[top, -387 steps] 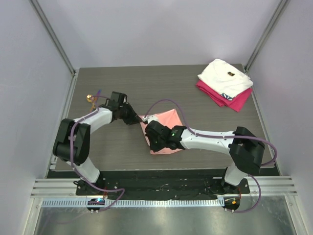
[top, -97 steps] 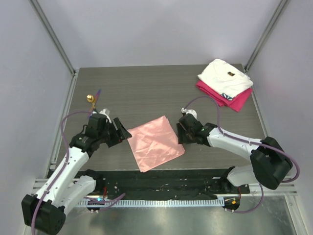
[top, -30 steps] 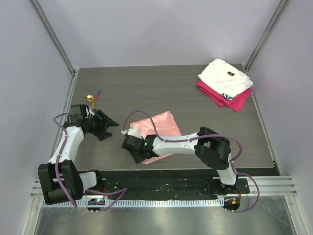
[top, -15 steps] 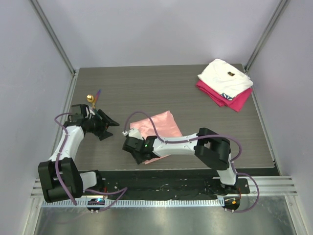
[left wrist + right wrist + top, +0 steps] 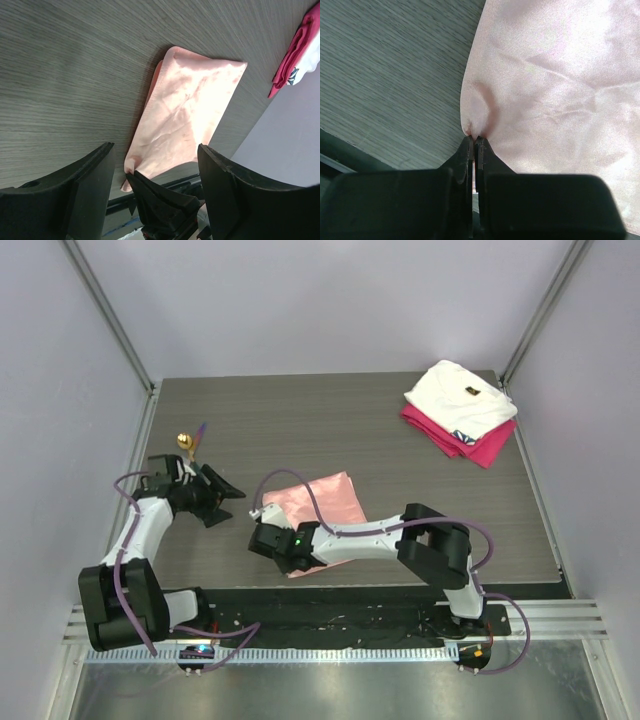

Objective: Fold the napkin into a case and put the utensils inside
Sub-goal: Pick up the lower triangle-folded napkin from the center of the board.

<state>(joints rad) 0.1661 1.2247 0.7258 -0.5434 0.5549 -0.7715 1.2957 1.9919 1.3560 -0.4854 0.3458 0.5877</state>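
Grey wood-grain desk [image 5: 400,440]. Front centre: salmon napkin [image 5: 325,498], mostly flat, near corner puckered. Far right corner: folded white cloth [image 5: 460,400] atop magenta cloth [image 5: 470,445]. Right claw [image 5: 474,140] clamped together on napkin's near corner. Left claw [image 5: 154,147] spread apart, holding nothing, left of napkin. Far left, near left claw: utensils [image 5: 190,440], gold bowl showing.

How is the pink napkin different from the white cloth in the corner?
The napkin is salmon pink and shiny; the white cloth is white. The napkin lies thin and alone; the white cloth is a thick folded bundle on a magenta cloth. The right gripper has its jaws shut on the napkin's corner; no gripper touches the white cloth. Both are cloths on the table.
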